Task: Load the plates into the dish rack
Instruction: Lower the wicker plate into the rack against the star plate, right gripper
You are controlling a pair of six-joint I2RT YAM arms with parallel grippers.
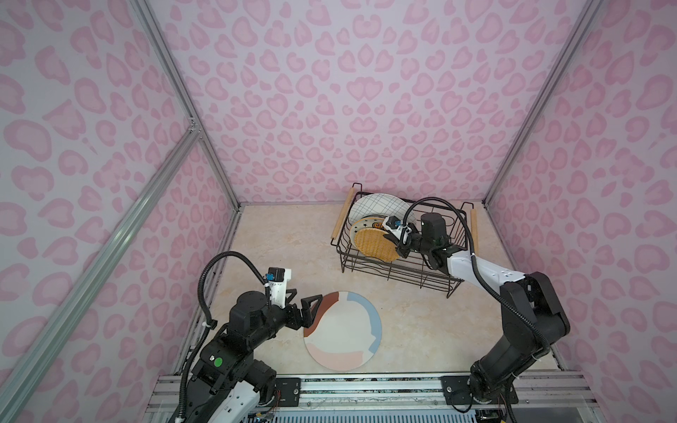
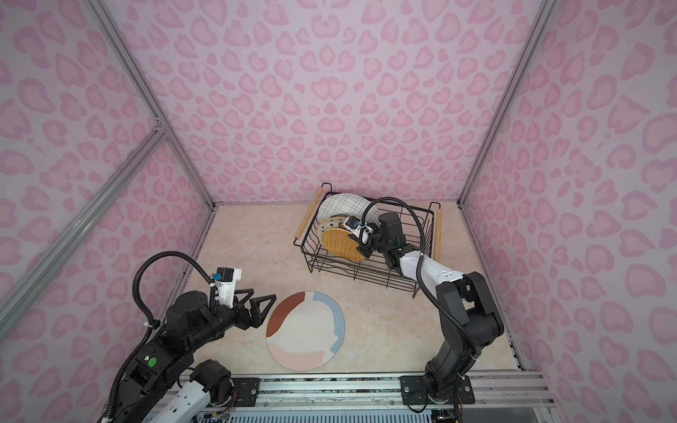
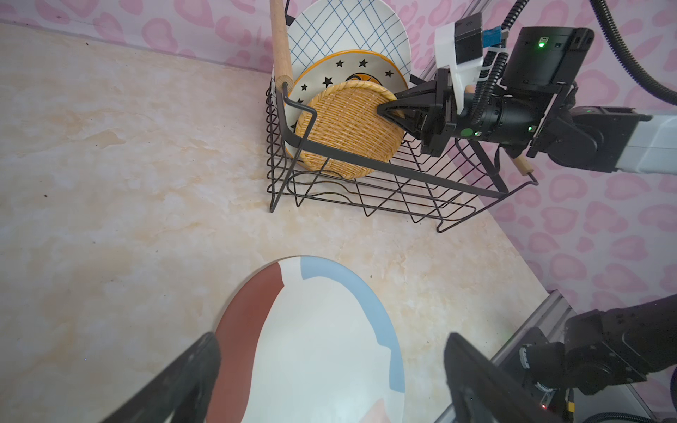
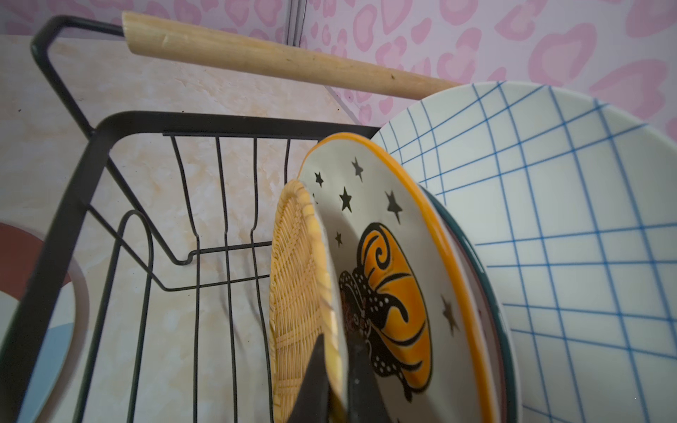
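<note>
R fingers (image 3: 410, 106) pinched shut on wicker plate (image 1: 375, 244), standing it in rack (image 3: 403, 166) w/ grid plate (image 3: 348, 29) & star plate (image 3: 340, 73) behind. L fingers (image 3: 190, 377) wide open, empty, just beside patchy plate (image 1: 342, 333) flat on desk (image 1: 278, 249). Looks like the last one left.

**L gripper wide open, R gripper clamped**

L arm is sitting folded low, elbow bent, forearm reaching fwd and toward the right in both top views. L gripper (image 1: 307, 293) is holding its jaws spread wide and roughly level, tips pointing right. L wrist cam is showing both fingers (image 3: 198, 366) well apart. R arm is stretching up and back from its base, upper link steep, forearm angling toward the left, wrist rolled sideways. R gripper (image 1: 385, 236) is pinching shut on the rim of the woven plate (image 1: 373, 244). R wrist cam is showing one finger on each face.
</note>
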